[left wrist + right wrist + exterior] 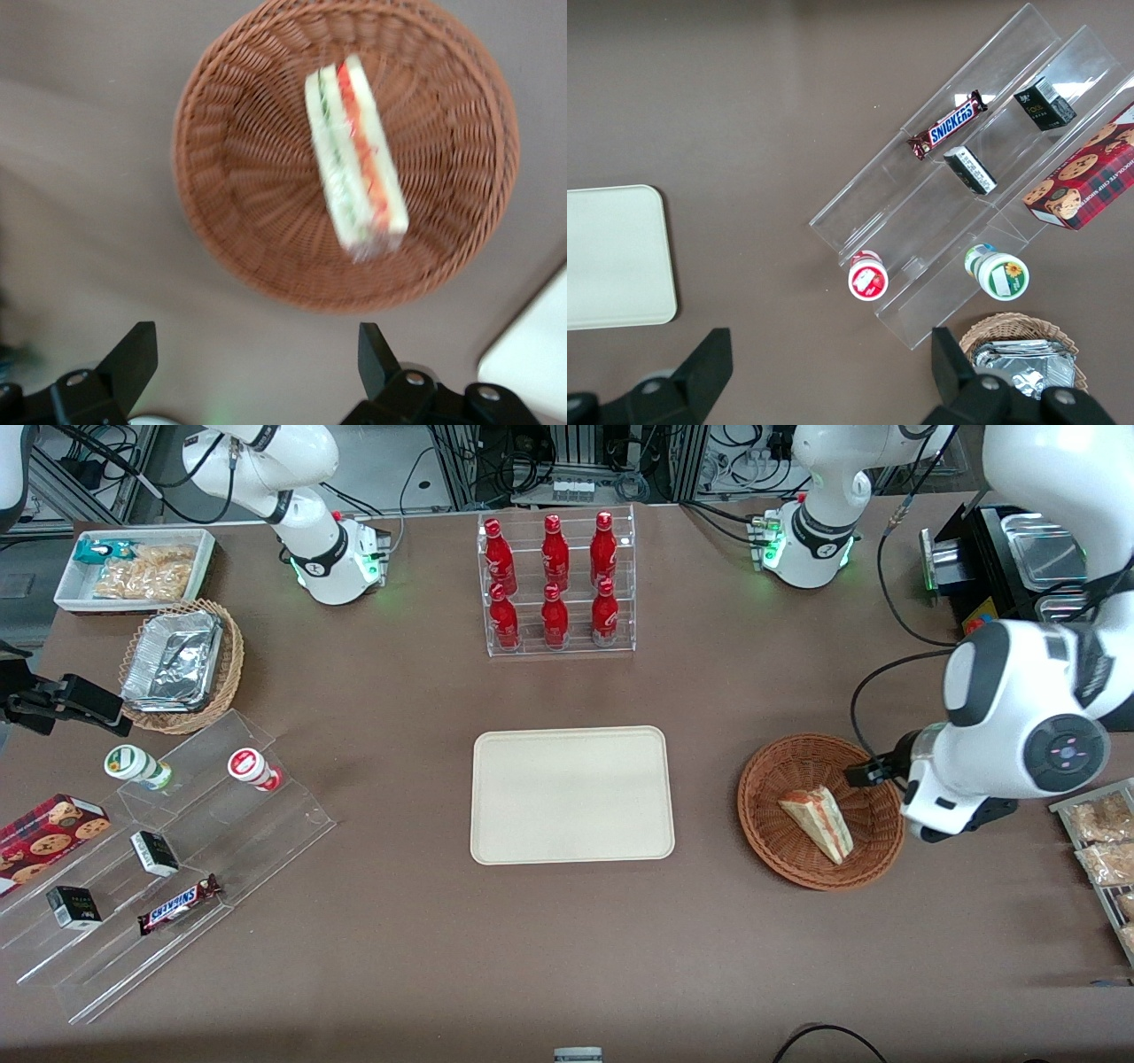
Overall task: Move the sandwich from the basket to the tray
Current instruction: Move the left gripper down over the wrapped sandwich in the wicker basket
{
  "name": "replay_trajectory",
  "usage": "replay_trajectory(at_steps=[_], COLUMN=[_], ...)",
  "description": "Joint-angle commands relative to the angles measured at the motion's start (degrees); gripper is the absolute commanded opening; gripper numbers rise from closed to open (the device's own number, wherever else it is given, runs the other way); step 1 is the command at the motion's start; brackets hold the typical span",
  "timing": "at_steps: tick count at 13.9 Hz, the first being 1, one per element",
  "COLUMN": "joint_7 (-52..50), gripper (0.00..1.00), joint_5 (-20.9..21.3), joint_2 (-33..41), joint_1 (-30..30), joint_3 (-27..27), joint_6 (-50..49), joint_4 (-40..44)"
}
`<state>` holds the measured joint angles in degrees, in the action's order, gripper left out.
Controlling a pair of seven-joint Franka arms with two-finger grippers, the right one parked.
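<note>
Centrally, the cream tray (571, 794) lay flat on the brown surface (399, 957), bare of any load. Toward the working arm's end of the surface, well apart from the tray, sat the round reddish-brown basket (769, 779), and in it rested the sandwich (819, 822), a pale wedge lying on its side with its red and green filling layers visible along the cut edge. From the wrist camera the sandwich (356, 161) appeared as a long strip crossing the basket (239, 177) floor, clear of the woven rim. The pincer (257, 354) hovered above the surface just beside the basket, its two dark fingers (133, 359) spread wide with nothing between them and touching neither basket nor sandwich. In the front view the left arm's white wrist overhung the basket's edge. Farther from the front camera than the tray stood a clear rack of red bottles (555, 580).
</note>
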<state>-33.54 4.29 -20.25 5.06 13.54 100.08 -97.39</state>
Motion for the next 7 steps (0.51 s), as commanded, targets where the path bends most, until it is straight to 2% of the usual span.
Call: replay_trajectory(at_steps=[1, 7], joint_7=[-5.74, -19.08], gripper=[1.00, 1.00], joint_5=[-0.07, 0.01], joint_2=[0.75, -5.84], joint_1=[-0.31, -1.63], joint_3=[0.17, 0.35], joint_6=[6.43, 16.10], joint_4=[-4.74, -4.30])
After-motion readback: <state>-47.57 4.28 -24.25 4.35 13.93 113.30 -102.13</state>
